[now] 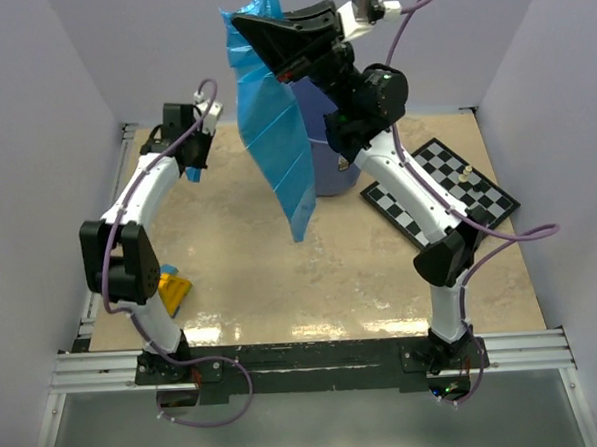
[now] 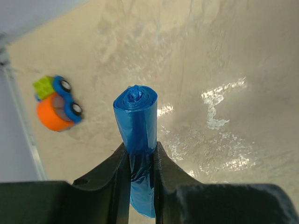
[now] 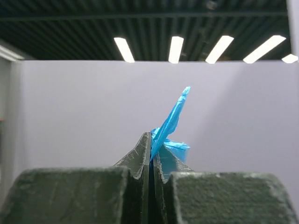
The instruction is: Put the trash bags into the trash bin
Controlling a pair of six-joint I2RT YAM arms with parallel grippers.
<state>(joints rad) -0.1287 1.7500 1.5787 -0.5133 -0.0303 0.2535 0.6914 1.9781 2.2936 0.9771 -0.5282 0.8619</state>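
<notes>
A bag (image 1: 274, 145) is pinched at its top edge by the closed right gripper (image 1: 238, 26), held high, and hangs down in front of the bin (image 1: 334, 174). A roll (image 2: 136, 116) of bags is clamped between the left gripper (image 2: 140, 151) fingers, above the table (image 2: 224, 70).

Left arm (image 1: 137, 207) bent at elbow, reaching far along left side. Left gripper (image 2: 140, 150) pointing down, fingers squeezing roll of trash bags (image 2: 136, 116). Right arm (image 1: 409, 190) lifted high. Right gripper (image 3: 150, 140) closed tight, pinching trash bag (image 1: 274, 135).
</notes>
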